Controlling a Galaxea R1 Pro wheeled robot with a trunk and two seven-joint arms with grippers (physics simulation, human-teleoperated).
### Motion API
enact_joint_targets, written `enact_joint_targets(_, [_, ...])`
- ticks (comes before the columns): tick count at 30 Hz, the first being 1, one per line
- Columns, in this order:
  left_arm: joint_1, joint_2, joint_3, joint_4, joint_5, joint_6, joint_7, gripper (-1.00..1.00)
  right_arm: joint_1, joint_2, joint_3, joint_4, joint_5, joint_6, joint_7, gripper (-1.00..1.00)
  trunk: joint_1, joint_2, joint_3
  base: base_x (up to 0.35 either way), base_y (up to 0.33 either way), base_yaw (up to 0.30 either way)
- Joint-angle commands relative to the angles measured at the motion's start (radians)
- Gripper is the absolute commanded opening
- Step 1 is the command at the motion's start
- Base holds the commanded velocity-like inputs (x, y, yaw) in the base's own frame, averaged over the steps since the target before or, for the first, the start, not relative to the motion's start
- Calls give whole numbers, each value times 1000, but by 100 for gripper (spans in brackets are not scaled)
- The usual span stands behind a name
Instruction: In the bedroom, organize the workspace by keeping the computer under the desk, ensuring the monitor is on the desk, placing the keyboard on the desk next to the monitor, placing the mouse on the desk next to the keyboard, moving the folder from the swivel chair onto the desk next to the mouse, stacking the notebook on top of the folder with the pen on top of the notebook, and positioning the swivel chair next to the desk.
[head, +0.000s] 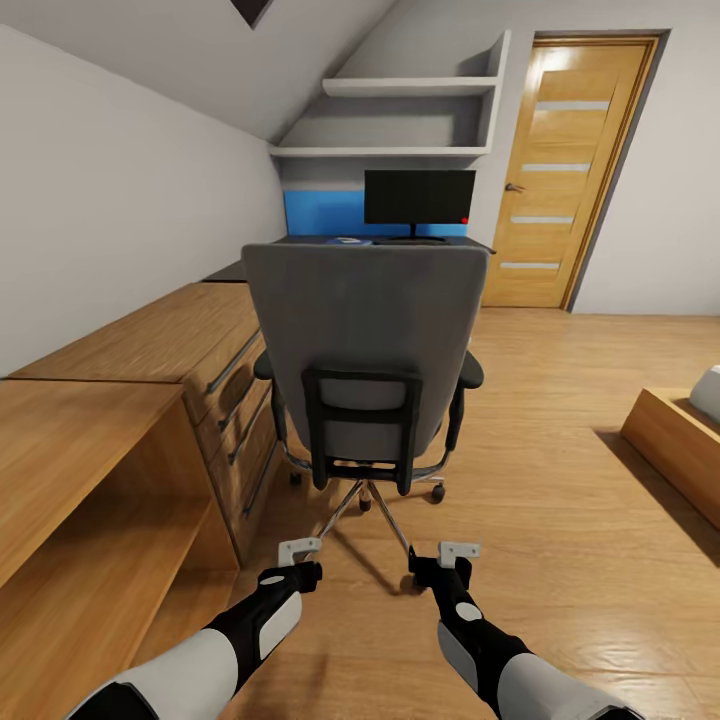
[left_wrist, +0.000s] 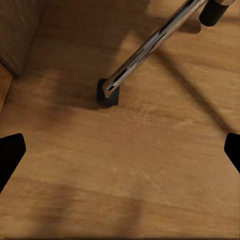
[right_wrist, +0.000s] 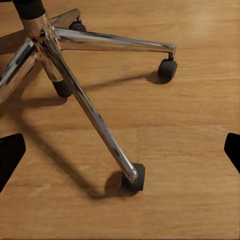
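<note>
The grey swivel chair (head: 365, 340) stands with its back to me, and the back hides its seat. Behind it the black monitor (head: 419, 197) stands on the black desk (head: 228, 272). A small blue and white thing (head: 348, 240) lies on the desk left of the monitor; I cannot tell if it is the folder. My left gripper (head: 300, 549) (left_wrist: 120, 155) and right gripper (head: 458, 550) (right_wrist: 120, 155) hang open and empty low above the floor, just short of the chair's chrome base (right_wrist: 85, 100). A castor (left_wrist: 107, 95) lies ahead of the left gripper. Keyboard, mouse, notebook, pen and computer are out of view.
A light wooden dresser (head: 150, 340) runs along the left wall up to the desk. White shelves (head: 400, 120) hang above the monitor, over a blue wall panel (head: 320, 212). A wooden door (head: 575, 170) stands at the back right. A low wooden frame (head: 670, 440) sits at the right.
</note>
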Motion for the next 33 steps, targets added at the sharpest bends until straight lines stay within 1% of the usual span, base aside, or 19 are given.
enact_joint_targets(1, [-1,1,-8,-2,5,5,8,100,-1,0,9,1,-8,-4,-5,100,0,0,-1,0,0,0])
enact_joint_targets(4, [-1,1,-8,-2,5,6,8,100,0,0,9,1,-8,-4,-5,100,0,0,-1,0,0,0])
enact_joint_targets(8, [-1,2,-8,-1,5,5,8,100,1,0,10,0,-6,-22,-6,100,0,0,-1,0,0,0])
enact_joint_targets(9, [-1,2,-8,-1,5,5,7,100,1,0,10,0,-6,-56,-10,100,0,0,-1,0,0,0])
enact_joint_targets(10, [-1,2,-8,-1,5,5,7,100,1,1,10,1,-6,-60,-10,100,0,0,-1,0,0,0])
enact_joint_targets(21, [-1,1,-12,-1,2,1,6,100,2,1,10,1,-6,-68,-13,100,0,0,3,0,0,0])
enact_joint_targets(33, [-1,1,-15,-1,3,-46,8,100,2,7,10,1,-5,-80,-13,100,0,0,21,6,0,0])
